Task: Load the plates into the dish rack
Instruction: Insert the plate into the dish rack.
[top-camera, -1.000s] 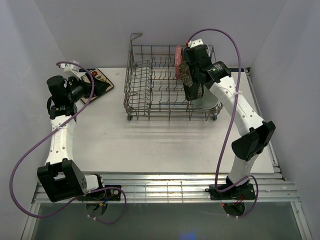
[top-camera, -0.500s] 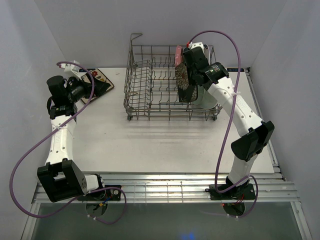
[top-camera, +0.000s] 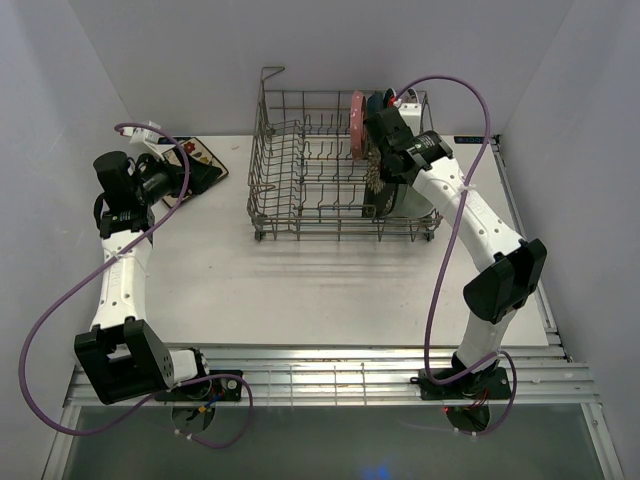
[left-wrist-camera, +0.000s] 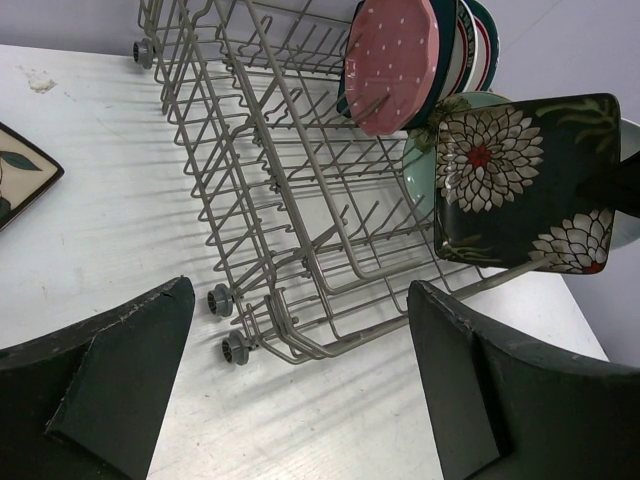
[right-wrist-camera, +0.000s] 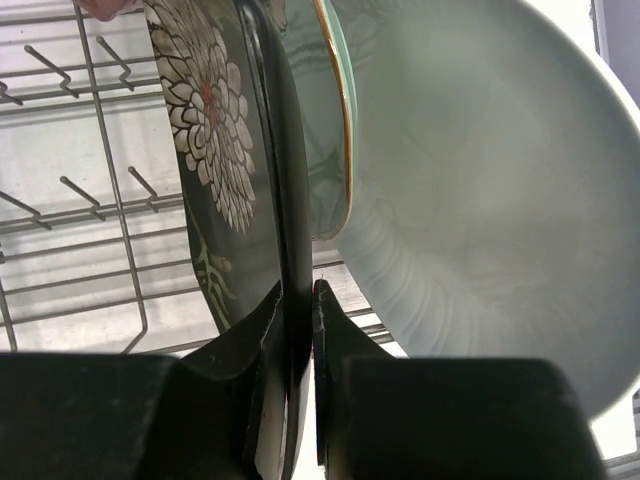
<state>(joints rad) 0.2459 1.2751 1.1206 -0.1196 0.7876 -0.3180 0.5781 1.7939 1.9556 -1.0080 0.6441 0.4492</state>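
The grey wire dish rack (top-camera: 310, 175) stands at the back middle of the table. My right gripper (top-camera: 386, 168) is shut on the edge of the dark floral square plate (top-camera: 375, 188), holding it on edge inside the rack's right end. The right wrist view shows its fingers (right-wrist-camera: 262, 330) pinching that plate (right-wrist-camera: 215, 150), close beside the mint round plate (right-wrist-camera: 322, 130) and a big white plate (right-wrist-camera: 480, 200). The pink dotted plate (left-wrist-camera: 393, 60) and teal-and-red-rimmed plates (left-wrist-camera: 482, 40) stand upright further back. My left gripper (top-camera: 193, 178) is open and holds nothing, over the cream floral square plate (top-camera: 207, 158).
The rack has tall wire sides (left-wrist-camera: 215, 150) and small wheels (left-wrist-camera: 220, 300) at its near corner. White walls close in the table at the back and on both sides. The cream plate's corner (left-wrist-camera: 20, 180) shows at the left edge of the left wrist view.
My right gripper has moved the dark floral plate a little to the right and toward the front within the rack's right end, closer to the mint plate. The left arm has not moved.
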